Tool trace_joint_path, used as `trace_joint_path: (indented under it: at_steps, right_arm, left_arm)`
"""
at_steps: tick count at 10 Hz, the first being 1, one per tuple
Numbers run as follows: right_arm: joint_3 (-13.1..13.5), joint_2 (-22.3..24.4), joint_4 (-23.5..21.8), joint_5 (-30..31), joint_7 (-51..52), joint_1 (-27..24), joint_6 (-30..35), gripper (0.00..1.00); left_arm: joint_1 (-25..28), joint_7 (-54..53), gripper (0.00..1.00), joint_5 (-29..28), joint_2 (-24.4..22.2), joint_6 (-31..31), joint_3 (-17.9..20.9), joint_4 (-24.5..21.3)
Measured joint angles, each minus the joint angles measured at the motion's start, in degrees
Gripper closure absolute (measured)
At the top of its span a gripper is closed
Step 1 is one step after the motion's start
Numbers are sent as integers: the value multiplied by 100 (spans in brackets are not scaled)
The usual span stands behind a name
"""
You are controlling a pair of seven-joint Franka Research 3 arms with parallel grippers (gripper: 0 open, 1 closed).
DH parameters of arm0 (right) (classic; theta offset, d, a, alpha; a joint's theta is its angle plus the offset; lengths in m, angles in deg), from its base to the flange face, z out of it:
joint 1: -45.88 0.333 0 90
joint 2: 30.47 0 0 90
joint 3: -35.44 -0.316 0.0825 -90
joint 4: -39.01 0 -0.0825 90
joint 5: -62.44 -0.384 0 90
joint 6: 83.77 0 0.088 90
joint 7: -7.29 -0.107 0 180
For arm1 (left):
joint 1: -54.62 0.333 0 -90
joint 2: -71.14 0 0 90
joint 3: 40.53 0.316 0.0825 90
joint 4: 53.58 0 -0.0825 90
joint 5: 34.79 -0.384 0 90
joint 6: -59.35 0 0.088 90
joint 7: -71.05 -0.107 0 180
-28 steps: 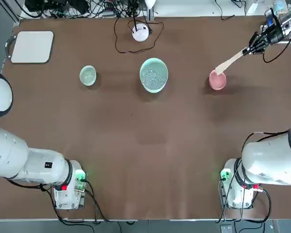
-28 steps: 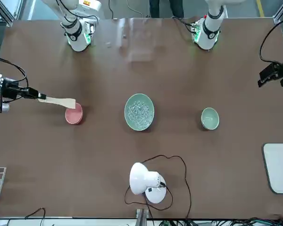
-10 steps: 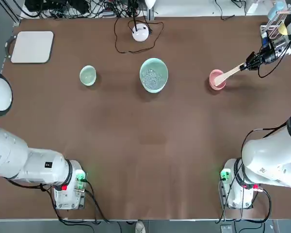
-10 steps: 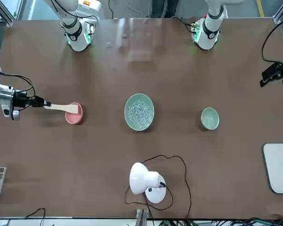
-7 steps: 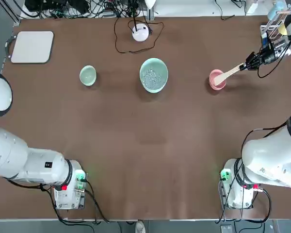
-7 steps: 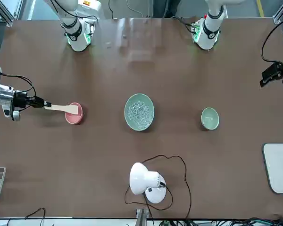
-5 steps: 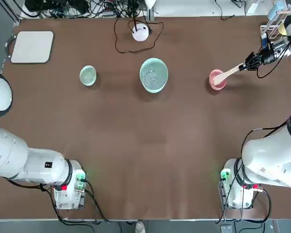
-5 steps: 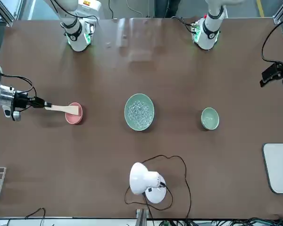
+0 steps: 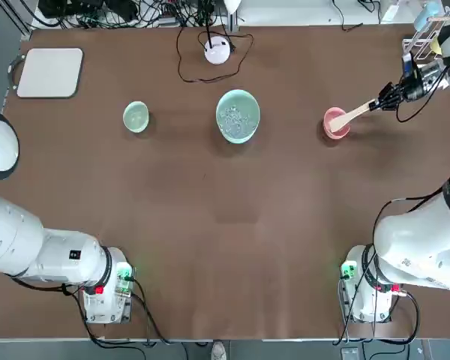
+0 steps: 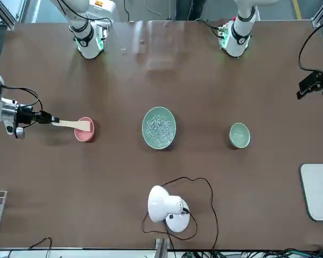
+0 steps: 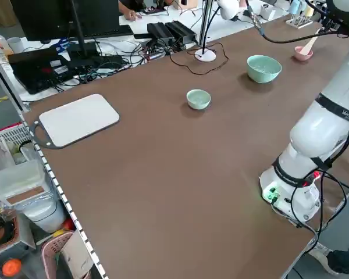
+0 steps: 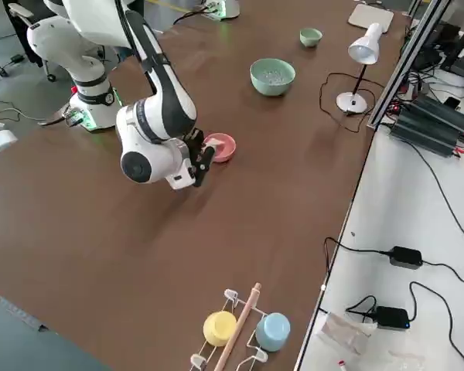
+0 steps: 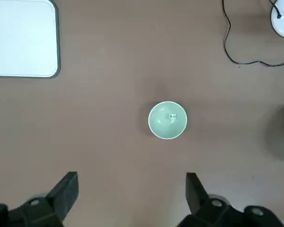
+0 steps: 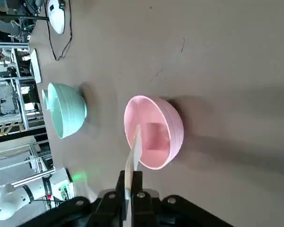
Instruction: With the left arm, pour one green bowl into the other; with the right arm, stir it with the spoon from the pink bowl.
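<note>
Spoon [image 9: 350,116] at pink bowl [image 9: 337,129], blade over its mouth; contact unclear. Right gripper [image 14: 131,176], top-view 2 o'clock of pink bowl, clamped on handle, probably leaving blade free for stirring. Big bowl [image 9: 232,127], with bits, at 9; small bowl [image 9: 136,117] beyond. Left gripper [image 13: 132,182] at small bowl's 8, fingers apart, likely for rim grasp. Lamp [image 9: 217,50] crowds big bowl's 11; bare table [image 9: 240,225] at 6 gives room.
</note>
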Motion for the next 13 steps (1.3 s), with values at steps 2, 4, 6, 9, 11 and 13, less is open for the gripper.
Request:
trace_joint_path:
  at_steps: [2,4,6,9,11,13]
  right_arm:
    - [-1,-47,7,-23,51,0,-5,89]
    - [-1,-87,11,-69,126,0,-8,79]
    - [-1,-131,26,-80,137,0,-13,71]
    - [-1,-221,102,-136,148,-1,-30,56]
    - [-2,-325,165,-176,156,-1,-132,48]
    - [-11,-429,195,-194,163,-1,-259,42]
  left_arm:
    - [0,0,0,0,0,0,0,3]
    - [0,0,0,0,0,0,0,6]
    - [1,0,0,0,0,0,0,7]
    - [1,0,0,0,0,0,1,7]
    - [1,0,0,0,0,0,1,7]
    - [1,0,0,0,0,0,1,7]
